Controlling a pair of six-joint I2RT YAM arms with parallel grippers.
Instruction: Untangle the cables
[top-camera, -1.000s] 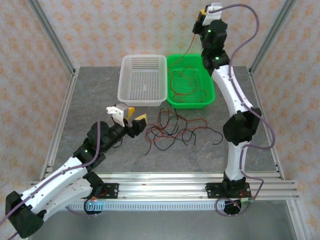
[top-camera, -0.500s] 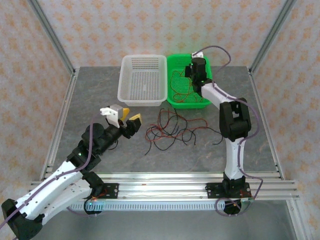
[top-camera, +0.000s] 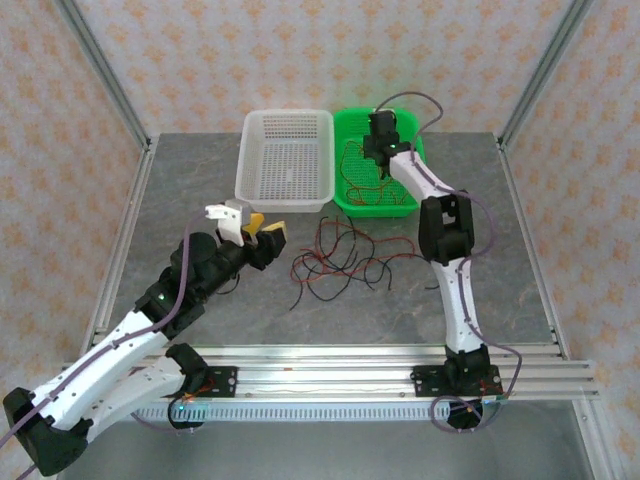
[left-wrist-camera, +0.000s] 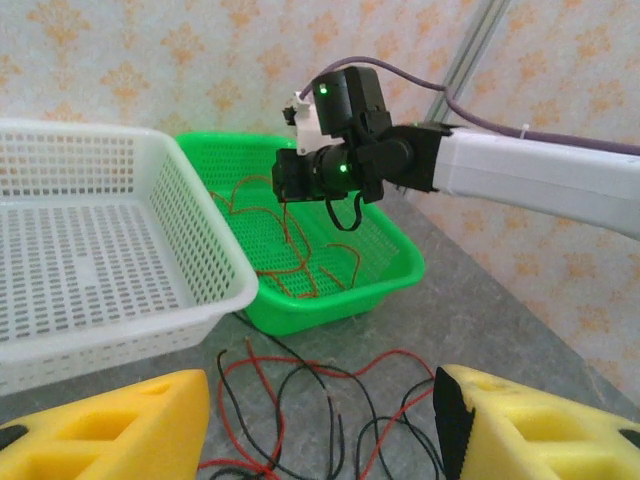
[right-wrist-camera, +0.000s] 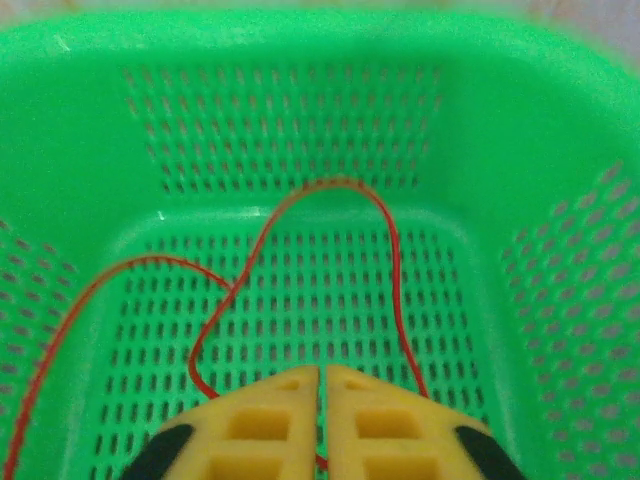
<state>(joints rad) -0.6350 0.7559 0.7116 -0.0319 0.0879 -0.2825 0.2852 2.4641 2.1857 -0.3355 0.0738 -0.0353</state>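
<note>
A tangle of thin red and black cables (top-camera: 345, 262) lies on the grey table in front of the baskets, and in the left wrist view the tangle (left-wrist-camera: 262, 385) sits just beyond my fingers. My left gripper (top-camera: 262, 232) hovers at its left edge, open (left-wrist-camera: 322, 388) with nothing between the yellow fingers. More red cables (top-camera: 362, 165) lie in the green basket (top-camera: 418, 195). My right gripper (top-camera: 380, 150) is low inside that basket, starting to open over a red cable (right-wrist-camera: 390, 240) that loops away across the basket floor.
A white basket (top-camera: 285, 198) with nothing in it stands left of the green basket (left-wrist-camera: 330, 305), touching it. The right arm (left-wrist-camera: 520, 170) stretches over the green basket's right side. Frame posts stand at the table's back corners.
The right arm has swung down from high above the green basket into it, carrying the red cable. The left gripper has barely moved.
</note>
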